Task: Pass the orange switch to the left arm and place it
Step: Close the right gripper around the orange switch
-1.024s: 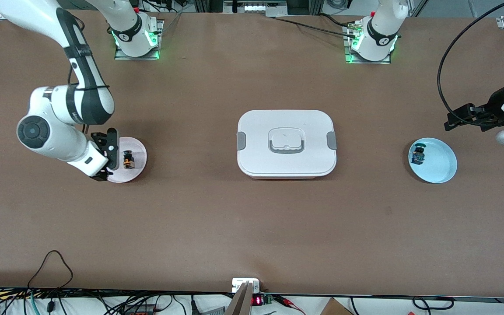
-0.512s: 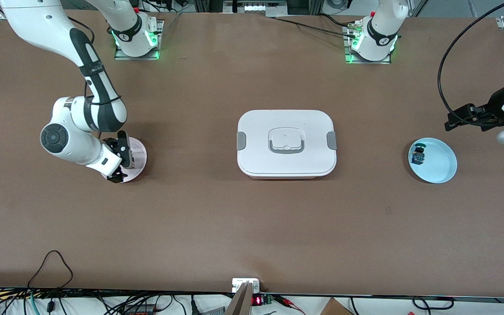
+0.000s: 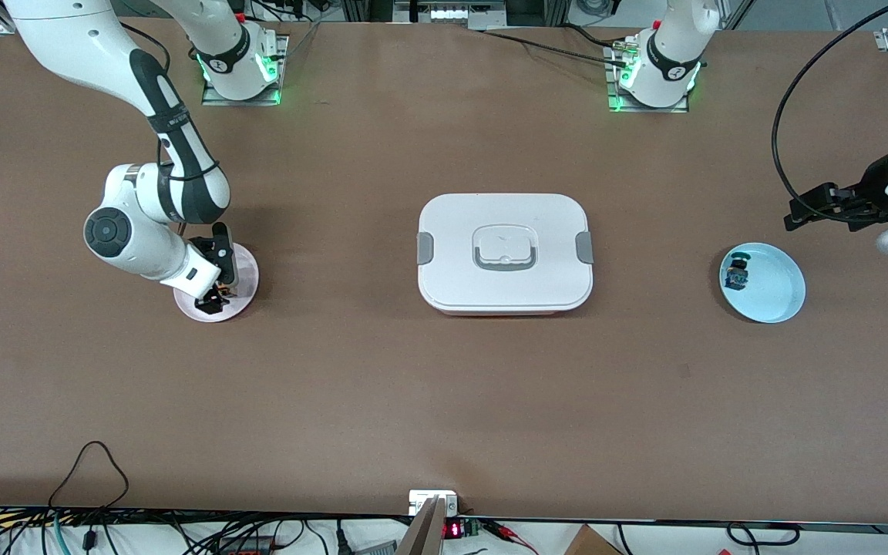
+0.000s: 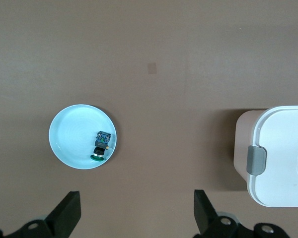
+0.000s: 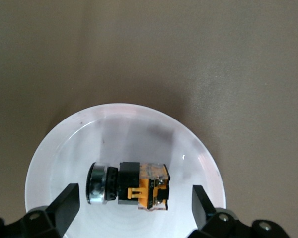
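Box (image 3: 505, 253) sits mid-frame in the front view, square between the two plates; a low carry across would clip its lid. Right arm (image 3: 143, 231), centre-left, has the right gripper (image 3: 216, 279) low over the pink plate (image 3: 247, 287), jaws spread wide, holding nothing. Left gripper (image 4: 136, 218) waits at the right edge, above the blue plate (image 3: 779, 289), also wide open and empty. Switch (image 5: 134, 184) lies on its side in the pink plate, between the fingers (image 5: 67, 203); its round cap could roll or squirt out under an off-centre pinch.
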Tool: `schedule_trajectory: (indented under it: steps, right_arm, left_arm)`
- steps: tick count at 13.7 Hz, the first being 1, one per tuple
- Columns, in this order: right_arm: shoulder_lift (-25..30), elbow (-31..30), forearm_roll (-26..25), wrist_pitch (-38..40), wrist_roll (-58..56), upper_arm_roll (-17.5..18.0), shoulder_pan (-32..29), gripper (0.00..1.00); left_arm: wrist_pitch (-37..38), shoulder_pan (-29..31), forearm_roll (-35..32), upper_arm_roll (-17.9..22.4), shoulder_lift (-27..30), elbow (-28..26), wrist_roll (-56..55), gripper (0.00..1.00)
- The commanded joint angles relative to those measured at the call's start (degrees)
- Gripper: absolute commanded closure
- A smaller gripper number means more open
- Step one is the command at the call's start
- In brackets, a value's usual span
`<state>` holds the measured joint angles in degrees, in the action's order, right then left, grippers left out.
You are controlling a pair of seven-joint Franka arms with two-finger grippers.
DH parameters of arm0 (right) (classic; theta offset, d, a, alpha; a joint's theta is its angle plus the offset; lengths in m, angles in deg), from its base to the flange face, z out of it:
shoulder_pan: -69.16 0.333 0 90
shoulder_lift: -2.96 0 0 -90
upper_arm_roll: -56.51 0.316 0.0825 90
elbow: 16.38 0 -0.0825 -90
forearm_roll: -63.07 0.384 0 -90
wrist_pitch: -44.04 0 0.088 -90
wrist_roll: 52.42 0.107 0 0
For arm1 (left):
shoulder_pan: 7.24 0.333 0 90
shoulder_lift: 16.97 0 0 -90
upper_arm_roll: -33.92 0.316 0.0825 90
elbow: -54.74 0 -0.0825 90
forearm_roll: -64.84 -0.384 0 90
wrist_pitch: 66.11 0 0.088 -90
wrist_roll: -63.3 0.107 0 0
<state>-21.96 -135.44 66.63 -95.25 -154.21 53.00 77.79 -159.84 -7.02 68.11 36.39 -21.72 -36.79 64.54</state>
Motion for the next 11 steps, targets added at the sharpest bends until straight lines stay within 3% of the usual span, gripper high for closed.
schedule_trajectory:
  steps: [1, 8, 9, 10, 11]
  right_arm:
    - [1.2, -2.0, 2.1, -1.3, -1.7, 0.3, -0.6, 0.0]
    - [-0.2, -2.9, 2.5, -4.8, -1.7, 0.4, -0.6, 0.0]
    - [-0.2, -2.9, 2.5, -4.9, -1.7, 0.4, -0.6, 0.07]
    - [-0.2, -2.9, 2.5, -4.9, -1.8, 0.4, -0.5, 0.2]
    - [-0.2, -2.9, 2.5, -5.5, -1.6, 0.4, -0.4, 0.47]
  left_arm:
    - [0.7, 0.4, -0.8, -0.2, 0.2, 0.3, 0.3, 0.0]
    - [0.7, 0.4, -0.8, -0.1, 0.2, 0.3, 0.3, 0.0]
    - [0.7, 0.4, -0.8, -0.1, 0.2, 0.3, 0.3, 0.0]
    - [0.7, 0.4, -0.8, -0.1, 0.1, 0.3, 0.3, 0.0]
    - [0.7, 0.4, -0.8, -0.1, 0.1, 0.3, 0.3, 0.0]
